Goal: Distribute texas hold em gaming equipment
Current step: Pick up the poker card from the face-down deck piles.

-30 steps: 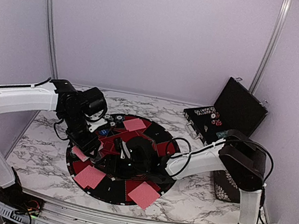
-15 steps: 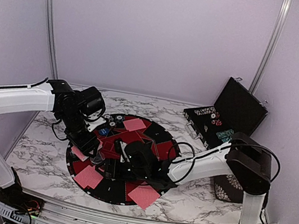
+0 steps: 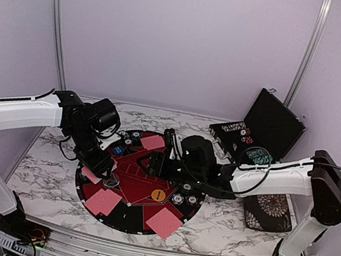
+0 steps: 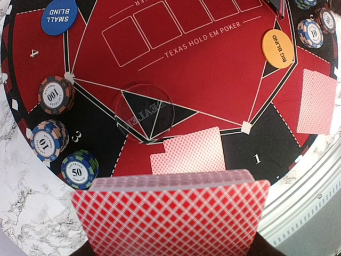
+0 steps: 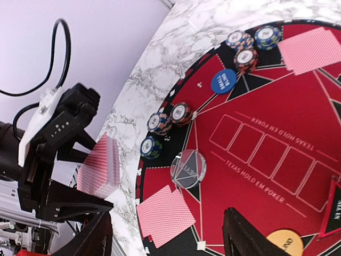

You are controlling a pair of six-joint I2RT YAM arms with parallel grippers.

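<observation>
The left claw (image 4: pixel 170 250) clenches the card deck (image 4: pixel 170 216) at the mat's (image 4: pixel 202 64) nine o'clock; a loose grip could spill cards onto the chip stacks (image 4: pixel 56 95). The right claw (image 5: pixel 165 234) hangs released, empty.

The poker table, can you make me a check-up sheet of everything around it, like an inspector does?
Surface: white marbled tabletop under a round red-and-black felt poker mat.
Job's things: striped poker chip stacks, blue round small-blind disc, orange round big-blind disc, clear round dealer disc, red-backed card pairs face down at seats.
Clutter: open black hinged case; dark flower-patterned tray.
Claws: left claw grips a red-backed card deck; right claw open, empty.
Cables: black wires loop along both arms.
Surroundings: plain pale walls.
</observation>
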